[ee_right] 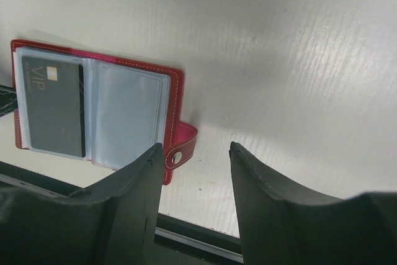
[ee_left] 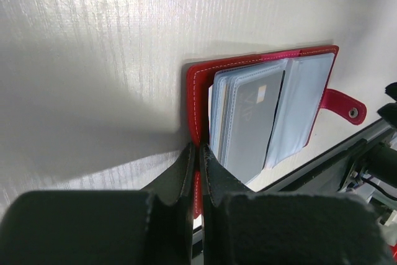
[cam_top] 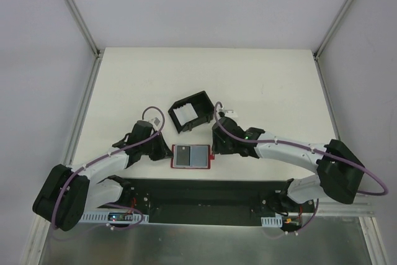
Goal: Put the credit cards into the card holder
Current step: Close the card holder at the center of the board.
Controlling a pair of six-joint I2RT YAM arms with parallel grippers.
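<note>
Clearly, the open card holder (ee_right: pixel 175 100) has one grey credit card (ee_right: pixel 53 107) sleeved inside.

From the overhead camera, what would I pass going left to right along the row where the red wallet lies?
The left gripper, pinching the holder's left edge → card holder, lying open with a grey card inside → right gripper, open.

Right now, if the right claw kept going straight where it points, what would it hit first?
Most likely the snap tab of the red wallet, lying at the tips of the open right gripper; beside it is bare table. Depth is unclear, so the table could come first.
</note>
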